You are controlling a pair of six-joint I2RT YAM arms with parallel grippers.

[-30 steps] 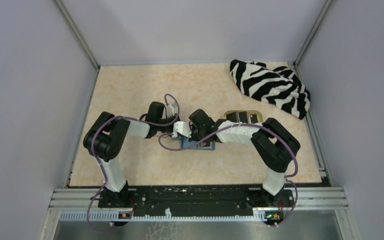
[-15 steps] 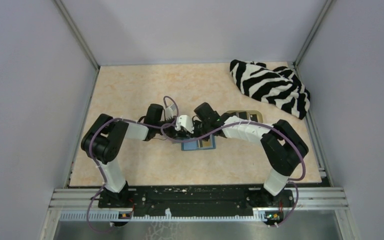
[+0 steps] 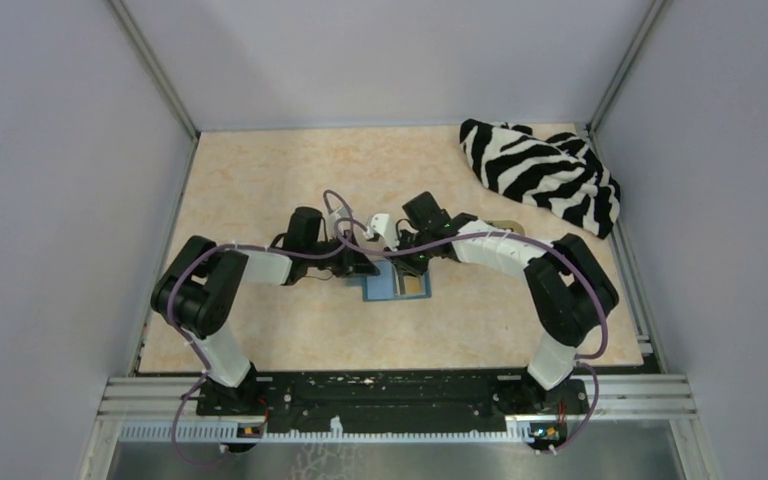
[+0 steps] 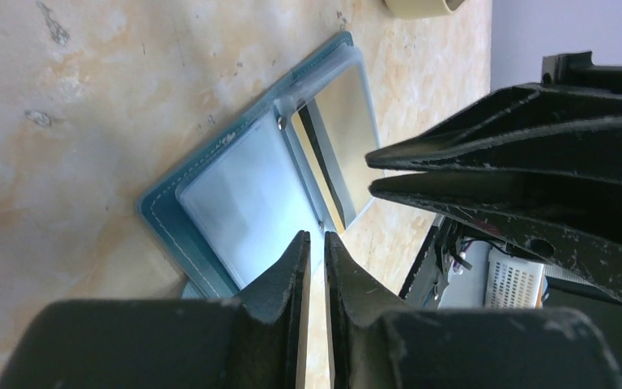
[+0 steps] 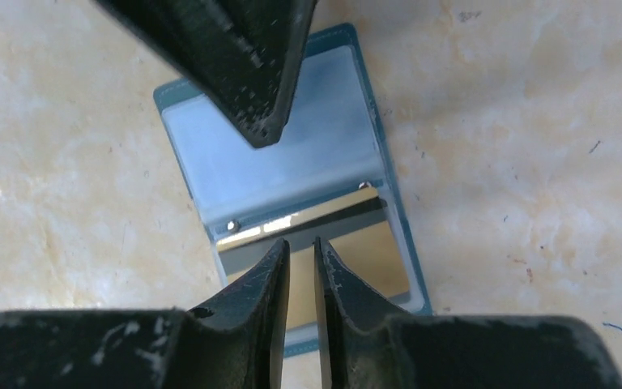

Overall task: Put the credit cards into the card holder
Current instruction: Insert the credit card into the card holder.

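Note:
The teal card holder (image 3: 397,288) lies open on the table. Its clear sleeves show in the left wrist view (image 4: 243,194) and the right wrist view (image 5: 328,158). An orange-gold credit card (image 5: 364,251) with a dark stripe sits inside one sleeve and also shows in the left wrist view (image 4: 348,134). My left gripper (image 4: 314,235) hovers over the holder's empty half, jaws nearly together with nothing between them. My right gripper (image 5: 300,241) hovers over the card's half, also shut and empty. In the top view the left gripper (image 3: 368,266) and right gripper (image 3: 403,262) meet at the holder's far edge. No black cards show.
The tan oval tray (image 3: 508,226) sits right of the holder, mostly hidden under my right forearm; its rim shows in the left wrist view (image 4: 417,6). A zebra-striped cloth (image 3: 540,172) lies at the back right corner.
Both grippers have risen a little, still over the holder. The holder now lies less covered and open with the gold card in it. The right forearm now covers the tray.

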